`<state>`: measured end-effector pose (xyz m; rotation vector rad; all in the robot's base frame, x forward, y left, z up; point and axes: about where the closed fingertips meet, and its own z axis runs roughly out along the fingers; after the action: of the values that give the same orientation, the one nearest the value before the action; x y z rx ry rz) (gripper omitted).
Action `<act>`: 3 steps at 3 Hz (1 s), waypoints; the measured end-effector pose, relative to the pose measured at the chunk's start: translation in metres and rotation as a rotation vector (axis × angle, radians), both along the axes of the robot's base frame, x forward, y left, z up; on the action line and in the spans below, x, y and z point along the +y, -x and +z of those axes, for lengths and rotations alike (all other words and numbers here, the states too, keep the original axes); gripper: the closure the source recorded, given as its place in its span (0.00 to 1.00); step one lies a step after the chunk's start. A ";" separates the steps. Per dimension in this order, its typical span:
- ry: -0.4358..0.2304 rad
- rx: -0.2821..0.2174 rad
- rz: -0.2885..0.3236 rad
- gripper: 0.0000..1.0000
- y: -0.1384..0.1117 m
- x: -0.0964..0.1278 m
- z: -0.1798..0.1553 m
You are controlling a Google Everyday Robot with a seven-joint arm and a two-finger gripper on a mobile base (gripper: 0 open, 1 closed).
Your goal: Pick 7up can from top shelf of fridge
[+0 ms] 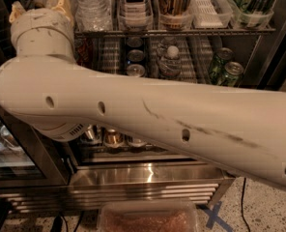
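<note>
Overall: dim, warm light.
Arm [157, 120]: brightest surface, lit from above; underside shadowed.
Gripper [39, 6]: top left, against the fridge [278, 47], softly lit.
Glare: bright streak on steel base [148, 175].
Floor [259, 211]: pale, near.

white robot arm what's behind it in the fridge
Past the broad white robot arm, the middle wire rack shows two green cans, silver can tops and a clear bottle. The arm covers most below that. The gripper sits upper left, beside the top shelf.
</note>
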<state>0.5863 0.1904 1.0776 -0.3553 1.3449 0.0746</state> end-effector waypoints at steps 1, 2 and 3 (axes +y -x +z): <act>-0.007 -0.002 -0.014 0.32 -0.006 -0.002 0.000; -0.009 -0.002 -0.024 0.33 -0.012 -0.002 -0.002; -0.011 -0.005 -0.036 0.32 -0.020 -0.004 -0.002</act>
<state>0.6063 0.1869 1.0754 -0.3217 1.3453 0.0513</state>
